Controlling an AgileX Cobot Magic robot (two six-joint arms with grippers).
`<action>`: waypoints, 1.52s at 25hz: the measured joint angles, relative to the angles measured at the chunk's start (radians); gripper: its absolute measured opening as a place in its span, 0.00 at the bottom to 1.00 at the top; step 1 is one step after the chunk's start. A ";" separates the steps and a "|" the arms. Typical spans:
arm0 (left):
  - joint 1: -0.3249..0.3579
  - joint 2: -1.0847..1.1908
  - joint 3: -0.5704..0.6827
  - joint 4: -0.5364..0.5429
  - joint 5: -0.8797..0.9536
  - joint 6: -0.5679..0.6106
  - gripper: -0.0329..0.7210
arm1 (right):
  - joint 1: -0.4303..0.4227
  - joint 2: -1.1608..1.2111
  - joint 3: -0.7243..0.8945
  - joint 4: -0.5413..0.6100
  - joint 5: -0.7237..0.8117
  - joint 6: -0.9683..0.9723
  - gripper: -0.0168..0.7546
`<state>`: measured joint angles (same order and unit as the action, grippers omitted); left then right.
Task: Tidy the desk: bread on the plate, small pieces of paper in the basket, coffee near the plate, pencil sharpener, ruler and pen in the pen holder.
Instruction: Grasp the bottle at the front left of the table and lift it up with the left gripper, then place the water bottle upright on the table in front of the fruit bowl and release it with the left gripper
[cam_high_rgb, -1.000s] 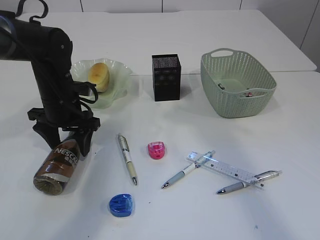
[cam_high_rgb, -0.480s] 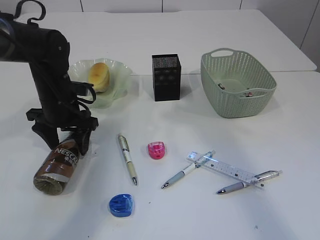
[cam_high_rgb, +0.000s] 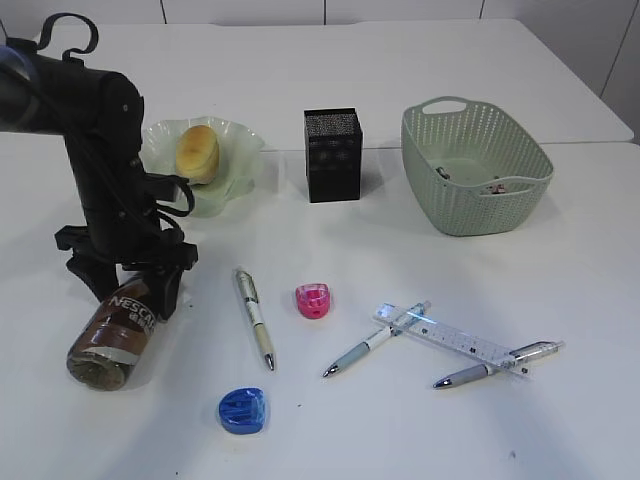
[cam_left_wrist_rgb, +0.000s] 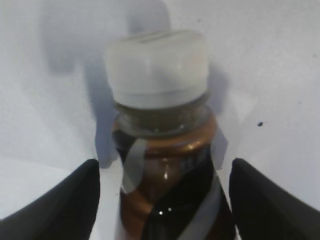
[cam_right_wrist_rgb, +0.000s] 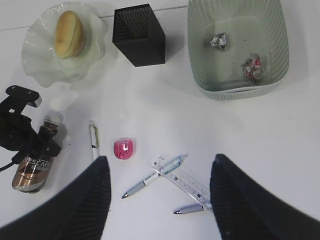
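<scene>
A black robot arm fills the upper left of the exterior view, bending down toward the lower left. Its left gripper (cam_high_rgb: 125, 285) points downward, jaws spread wide with one finger on each side. In the left wrist view, the two dark fingertips (cam_left_wrist_rgb: 60, 200) sit at the bottom corners. The right gripper (cam_right_wrist_rgb: 157, 200) hangs high, jaws apart, fingers at the bottom of its view.

setting: lab-like test bench | evidence: plain white desk (cam_high_rgb: 420, 60), robot arm (cam_high_rgb: 95, 170)
</scene>
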<state>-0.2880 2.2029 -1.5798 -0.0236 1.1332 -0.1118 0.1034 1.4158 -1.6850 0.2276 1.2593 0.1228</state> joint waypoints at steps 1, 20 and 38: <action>0.000 0.000 0.000 0.000 0.000 0.000 0.77 | 0.000 0.000 0.000 0.000 0.000 0.000 0.66; 0.000 0.000 -0.005 0.044 0.018 0.000 0.44 | 0.000 0.000 0.000 0.000 0.000 -0.002 0.66; 0.002 -0.426 0.277 0.084 -0.265 -0.052 0.43 | 0.000 0.000 0.000 -0.010 0.000 -0.002 0.66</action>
<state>-0.2862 1.7766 -1.3030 0.0601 0.8680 -0.1641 0.1034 1.4158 -1.6850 0.2179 1.2593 0.1210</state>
